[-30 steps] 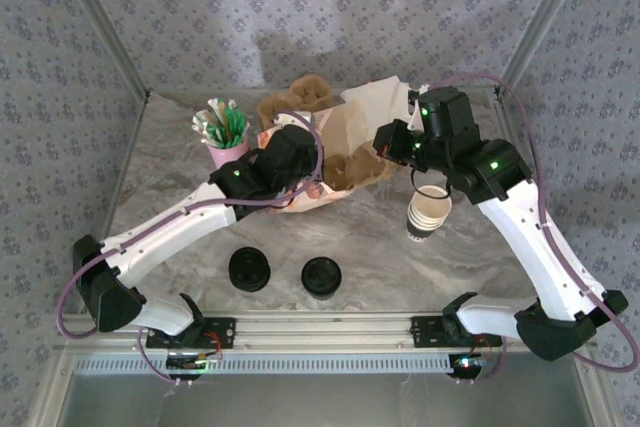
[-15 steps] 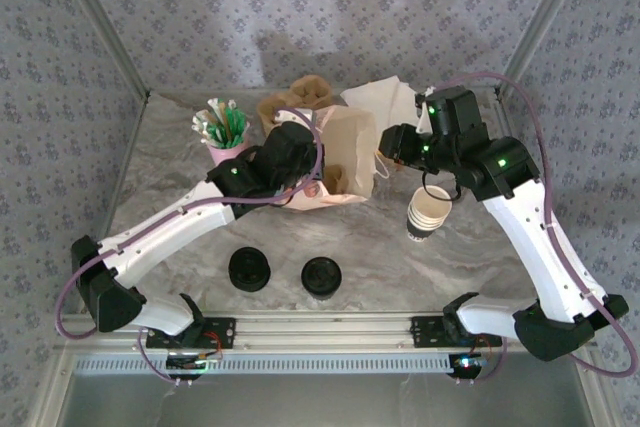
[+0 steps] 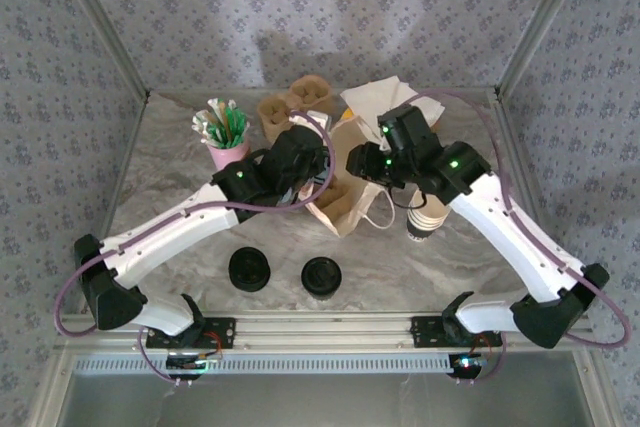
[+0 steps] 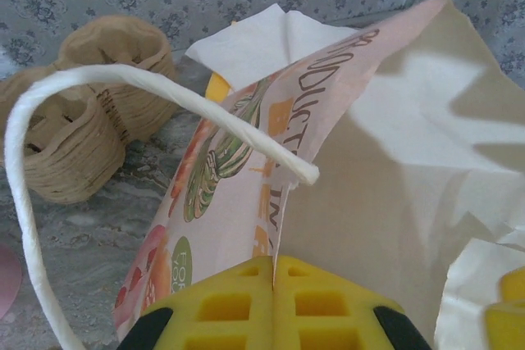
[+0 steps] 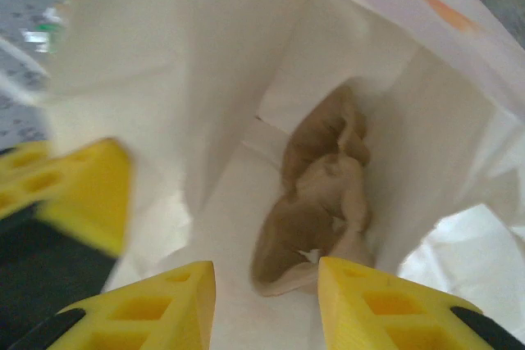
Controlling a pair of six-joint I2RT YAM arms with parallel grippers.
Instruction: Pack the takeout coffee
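at the mid-table paper bag [image 3: 345, 209], the left gripper [image 4: 273, 284] is clamped fully together on the bag's printed wall, and the paper edge runs up from between its yellow pads [image 4: 221, 309]. the right gripper [image 5: 267, 293] hangs in the bag's mouth with its jaws partway apart, a clear gap between them and nothing in it. whether its fingers brush the paper i cannot tell. below it, on the bag's floor, lies a crumpled brown thing [image 5: 320, 186], too blurred to name. the bag's white cord handle [image 4: 123, 79] loops out of the left wrist view at the bottom.

near the front edge, well apart from the bag, stand a left black-topped round [image 3: 249, 269] and a right black-topped round [image 3: 321, 275]. whether the takeout coffee is one of these or both, from above i cannot tell. the stack of pale cups [image 3: 425, 219] is partly hidden under the right arm.
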